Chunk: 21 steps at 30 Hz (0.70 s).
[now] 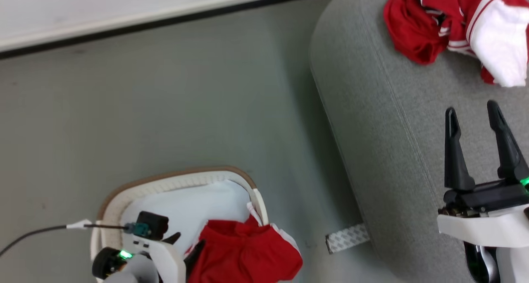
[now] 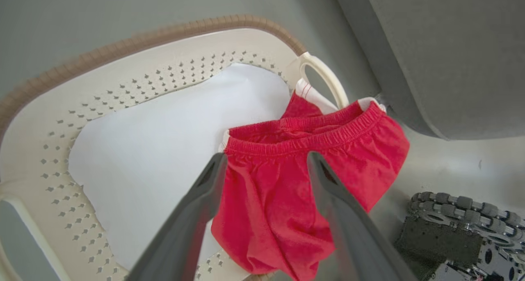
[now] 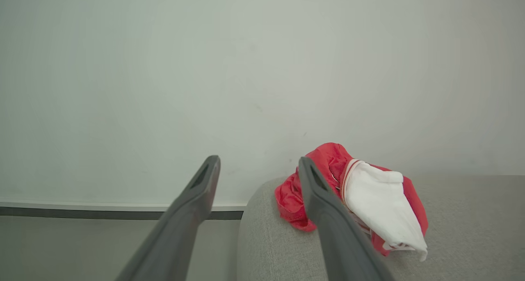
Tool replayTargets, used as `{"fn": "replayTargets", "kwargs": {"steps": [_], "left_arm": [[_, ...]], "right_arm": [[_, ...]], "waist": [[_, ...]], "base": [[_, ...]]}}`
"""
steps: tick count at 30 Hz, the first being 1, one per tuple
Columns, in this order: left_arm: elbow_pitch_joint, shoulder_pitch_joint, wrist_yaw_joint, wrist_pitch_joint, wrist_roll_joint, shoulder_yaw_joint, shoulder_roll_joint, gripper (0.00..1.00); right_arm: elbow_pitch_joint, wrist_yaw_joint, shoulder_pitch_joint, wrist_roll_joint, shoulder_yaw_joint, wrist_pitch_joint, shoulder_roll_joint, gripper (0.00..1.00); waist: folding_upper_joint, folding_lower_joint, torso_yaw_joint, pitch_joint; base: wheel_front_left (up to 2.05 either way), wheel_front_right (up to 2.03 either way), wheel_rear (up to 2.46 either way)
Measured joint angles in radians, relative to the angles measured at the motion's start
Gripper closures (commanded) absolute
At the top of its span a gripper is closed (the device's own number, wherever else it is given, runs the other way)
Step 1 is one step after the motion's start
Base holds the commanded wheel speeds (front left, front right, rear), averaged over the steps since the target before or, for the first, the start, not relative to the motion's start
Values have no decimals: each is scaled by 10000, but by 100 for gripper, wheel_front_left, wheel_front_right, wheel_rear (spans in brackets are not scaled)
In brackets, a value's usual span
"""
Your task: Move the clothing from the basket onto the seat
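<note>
Left pincer (image 2: 266,158): the two long dark fingers stand apart, nothing clamped. It hangs over the white perforated plastic laundry basket with the brown rim (image 2: 123,88). In the left wrist view the fingers frame a pair of red shorts of soft matte fabric with an elastic waistband (image 2: 270,199). Whether either finger touches the cloth cannot be told.

The red shorts lie at the basket's side nearest the couch, by the white loop handle. Part is inside, and part is draped over the rim and hangs outside.

The basket stands on the grey-green floor (image 1: 165,89), well apart from the large light grey fabric couch with rounded edges (image 1: 372,130). A short strip of pale patterned tape (image 1: 346,237) lies on the floor just beside the couch's base. A thin dark cable (image 1: 33,233) runs to the left wrist.

Right pincer (image 1: 472,109): fingers spread and holding nothing. It hovers over the couch seat with its tips pointing towards a crumpled red garment with white panel and stripes (image 1: 417,22), near it but apart.

That garment rests in a heap on the seat cushion, close to the rounded end. A pale wall (image 3: 246,67) rises beyond it.
</note>
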<state>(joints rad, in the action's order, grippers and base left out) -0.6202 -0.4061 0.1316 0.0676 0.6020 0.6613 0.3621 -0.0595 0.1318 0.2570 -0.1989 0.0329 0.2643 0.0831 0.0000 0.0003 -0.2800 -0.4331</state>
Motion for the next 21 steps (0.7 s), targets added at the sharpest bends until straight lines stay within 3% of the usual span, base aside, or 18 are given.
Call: {"fn": "replayTargets", "kwargs": {"steps": [13, 21], "left_arm": [[-1797, -2007, 0, 466, 1321, 1941, 1018, 0], [-1879, -2649, 0, 669, 1935, 3135, 1383, 0]], "right_arm": [[-1308, 0, 1484, 98, -52, 2, -297, 0], [-1605, 0, 1716, -491, -33, 2, -305, 0]], "waist": [[0, 0, -915, -2621], [0, -1, -1454, -3760]], "base": [[0, 0, 0], [0, 0, 0]]}}
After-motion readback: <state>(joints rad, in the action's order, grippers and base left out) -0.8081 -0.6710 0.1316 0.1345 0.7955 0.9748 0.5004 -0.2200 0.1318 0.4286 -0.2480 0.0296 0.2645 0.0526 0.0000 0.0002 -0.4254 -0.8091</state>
